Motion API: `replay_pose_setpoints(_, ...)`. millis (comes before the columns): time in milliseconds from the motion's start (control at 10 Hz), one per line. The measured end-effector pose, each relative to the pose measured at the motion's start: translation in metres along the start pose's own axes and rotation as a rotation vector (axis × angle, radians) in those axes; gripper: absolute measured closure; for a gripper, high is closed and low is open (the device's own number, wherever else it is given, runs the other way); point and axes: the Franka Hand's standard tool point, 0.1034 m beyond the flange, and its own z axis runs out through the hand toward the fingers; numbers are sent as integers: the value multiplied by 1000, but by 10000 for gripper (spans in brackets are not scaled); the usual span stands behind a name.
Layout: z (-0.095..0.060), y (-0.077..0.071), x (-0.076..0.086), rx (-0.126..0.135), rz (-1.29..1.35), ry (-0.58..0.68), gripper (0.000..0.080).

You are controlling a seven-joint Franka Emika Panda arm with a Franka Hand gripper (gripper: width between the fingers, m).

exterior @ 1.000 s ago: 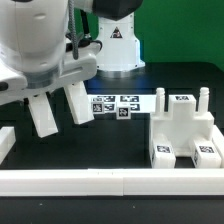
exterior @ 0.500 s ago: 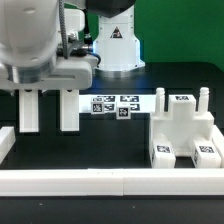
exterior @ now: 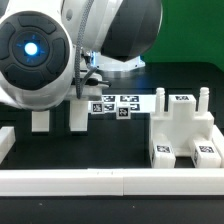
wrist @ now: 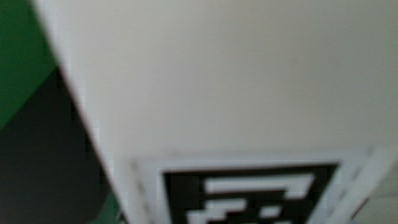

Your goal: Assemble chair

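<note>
gripper (exterior: 58, 104) jaws: seemingly pinching white two-pronged chair part (exterior: 78, 118) (wrist: 214, 90), tips hidden | part axis: upright, prongs down | seat assembly (exterior: 183, 125): posts up, likely target; part well apart off its exterior view's left side

A black tabletop (exterior: 112, 142) is being backed by a green wall (exterior: 195, 40). The near edge is being bordered by a white rail (exterior: 110, 182).

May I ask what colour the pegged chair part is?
The chair part is white, its tags black on white; exterior view.
</note>
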Motion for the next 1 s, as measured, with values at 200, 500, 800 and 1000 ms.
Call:
replay_pose_setpoints(200, -15, -7, 4, 84, 75, 7, 517)
replay_pose_setpoints(500, -7, -18, 14, 85, 60, 68, 517)
replay_pose_setpoints(800, 5, -20, 26, 91, 29, 79, 517)
replay_pose_setpoints(1000, 9, -19, 27, 90, -9, 76, 517)
